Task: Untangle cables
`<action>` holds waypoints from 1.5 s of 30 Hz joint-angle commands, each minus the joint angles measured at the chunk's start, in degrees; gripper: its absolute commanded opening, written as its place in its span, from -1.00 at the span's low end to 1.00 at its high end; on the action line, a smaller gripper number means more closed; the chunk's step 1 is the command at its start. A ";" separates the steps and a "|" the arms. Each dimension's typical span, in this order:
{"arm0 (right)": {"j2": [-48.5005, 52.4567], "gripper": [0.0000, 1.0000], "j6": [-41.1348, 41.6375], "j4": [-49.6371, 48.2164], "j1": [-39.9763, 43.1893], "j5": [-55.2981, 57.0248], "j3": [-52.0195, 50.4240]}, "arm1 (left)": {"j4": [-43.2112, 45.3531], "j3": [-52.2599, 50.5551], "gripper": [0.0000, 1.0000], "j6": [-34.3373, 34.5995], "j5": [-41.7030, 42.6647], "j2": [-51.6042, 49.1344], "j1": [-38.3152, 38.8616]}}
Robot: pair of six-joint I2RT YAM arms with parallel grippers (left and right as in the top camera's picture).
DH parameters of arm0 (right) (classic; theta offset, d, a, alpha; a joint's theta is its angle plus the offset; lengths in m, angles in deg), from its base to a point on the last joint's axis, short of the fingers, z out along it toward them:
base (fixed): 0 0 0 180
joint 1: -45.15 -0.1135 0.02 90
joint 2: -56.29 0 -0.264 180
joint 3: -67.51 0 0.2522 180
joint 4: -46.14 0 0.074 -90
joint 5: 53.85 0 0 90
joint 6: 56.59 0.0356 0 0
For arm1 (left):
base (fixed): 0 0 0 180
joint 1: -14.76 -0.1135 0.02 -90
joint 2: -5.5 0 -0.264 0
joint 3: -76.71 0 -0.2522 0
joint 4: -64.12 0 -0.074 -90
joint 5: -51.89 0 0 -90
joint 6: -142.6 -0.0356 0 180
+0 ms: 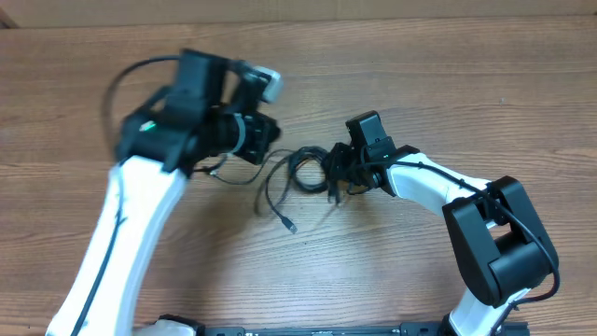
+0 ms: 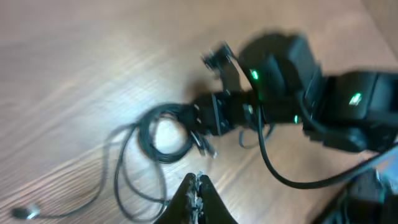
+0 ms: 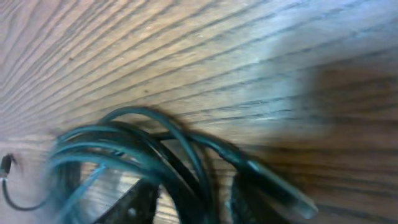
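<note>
**Cable knot: where would you grab this thing?**

Running the arms remotely. The cables [image 1: 305,171] sit about dead centre of the wooden table [image 1: 420,75] in the overhead view. They're thin black cords wound into a small tight coil, with looser loops spilling off toward 7 o'clock and ending in a little plug [image 1: 289,224].

My guess is they weigh next to nothing and are totally floppy. I'd expect the smooth rubbery jacket to slide through the fingers unless it's pinched square on. Tugging one strand will probably drag the whole bundle across the woodgrain (nothing but the right gripper is there to pin it down).

I'd take hold of a free plug end or the outermost loop rather than the thick of the coil. The plugs are the only stiff bits. The right wrist view shows a longer one [image 3: 280,194] with a paler tip, lying at 4 o'clock of the coil.

The left gripper [image 2: 196,186] hangs at 10 o'clock of the coil. Its jaws are pressed together and I can't see any cord between them.

The right gripper [image 1: 336,170] is right up against the coil's 3 o'clock edge, with strands crossing its fingers. Its jaws are partly open around them.
</note>
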 commanded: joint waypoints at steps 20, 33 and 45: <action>0.92 -0.11 -2.49 1.38 0.22 1.86 -0.50 | -12.35 -2.45 -0.17 -1.86 -4.87 -16.20 6.43; 0.26 -0.21 -3.43 10.16 0.22 0.68 0.87 | -10.82 -2.45 -0.31 2.01 -9.25 -31.06 8.07; 1.70 -0.21 -2.80 8.92 -0.37 0.39 0.81 | -7.37 -3.02 -0.34 0.04 -6.86 -34.07 8.07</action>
